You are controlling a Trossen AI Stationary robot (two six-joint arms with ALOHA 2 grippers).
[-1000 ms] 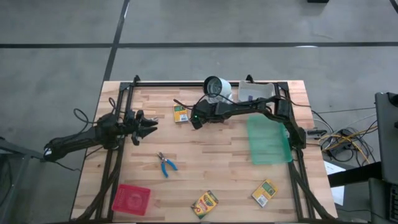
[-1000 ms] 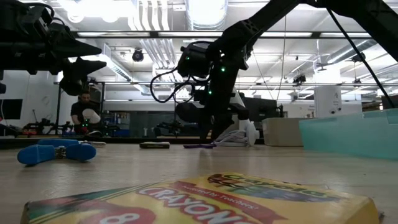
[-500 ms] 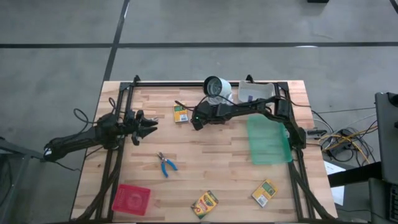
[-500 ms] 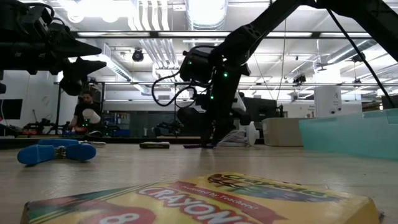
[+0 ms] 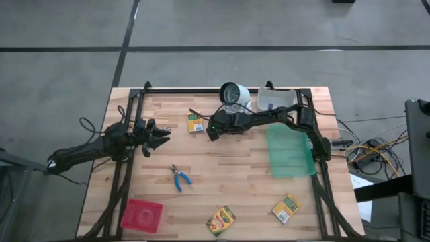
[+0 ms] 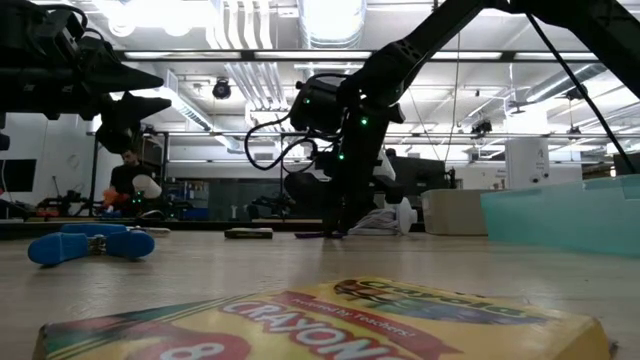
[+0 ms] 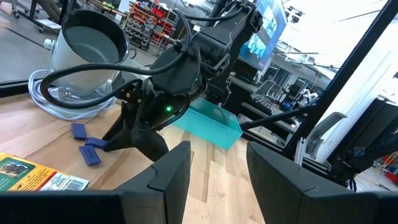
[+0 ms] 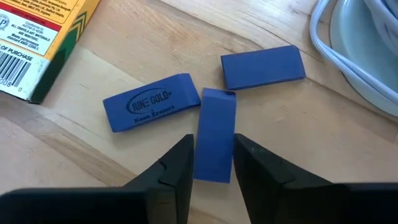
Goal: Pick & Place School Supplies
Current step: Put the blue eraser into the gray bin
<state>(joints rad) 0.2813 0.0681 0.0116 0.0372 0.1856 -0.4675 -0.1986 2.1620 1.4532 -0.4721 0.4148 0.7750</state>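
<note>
Three small blue erasers lie flat on the wooden table beside a yellow-and-green crayon box (image 5: 195,122): one (image 8: 152,102), one (image 8: 262,66) and a middle one (image 8: 216,124). My right gripper (image 8: 212,142) slants down over them, shut on the middle eraser. Two more crayon boxes (image 5: 221,220) (image 5: 285,208) lie near the front edge. The blue-handled tool (image 5: 179,177) lies left of centre. My left gripper (image 5: 161,136) hangs open at the table's left, above the wood, holding nothing. My right gripper pinches the middle eraser by its two long sides (image 8: 214,163), at the end nearest the gripper. One finger is on each side and both lie along the eraser. They slant down from the table's right. The eraser lies flat on the table.
A white-grey round object (image 5: 234,94) with a coiled white cord stands just beyond the erasers. A white bin (image 5: 275,99) sits at the far right, a green bin (image 5: 290,151) on the right, and a red tray (image 5: 142,215) at the near left corner.
My right gripper has sunk a little toward the erasers. The erasers and the other supplies lie where they were.
</note>
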